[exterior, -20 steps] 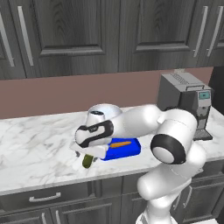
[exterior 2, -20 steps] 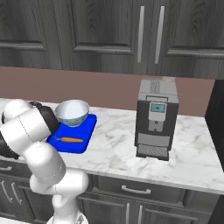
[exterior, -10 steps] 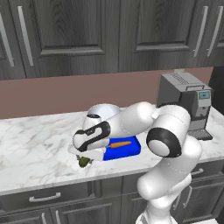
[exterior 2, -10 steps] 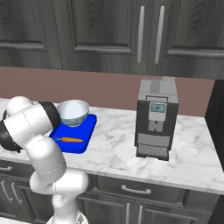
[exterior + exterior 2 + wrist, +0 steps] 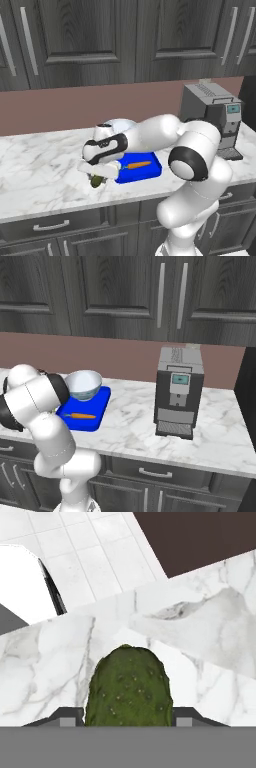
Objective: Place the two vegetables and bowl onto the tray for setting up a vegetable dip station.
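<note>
My gripper [image 5: 98,176] hangs over the marble counter just left of the tray, shut on the short dark green cucumber [image 5: 95,181]. In the hand view the cucumber [image 5: 129,687] sits between the two fingertips [image 5: 69,716], right over the counter top. The bright blue tray [image 5: 150,171] [image 5: 98,402] lies to the right of the hand. The thin orange carrot [image 5: 138,164] [image 5: 80,416] lies on it. The pale blue bowl [image 5: 83,384] stands at the tray's far end. In the left base view my arm hides the bowl.
A dark coffee machine [image 5: 212,120] [image 5: 177,391] stands on the counter to the right of the tray. The counter's front edge [image 5: 60,212] runs close below the hand. Dark cabinets line the wall above.
The jaws have closed from wide open onto the cucumber. The hand dropped and shifted a little left over it, then rose a little with it.
</note>
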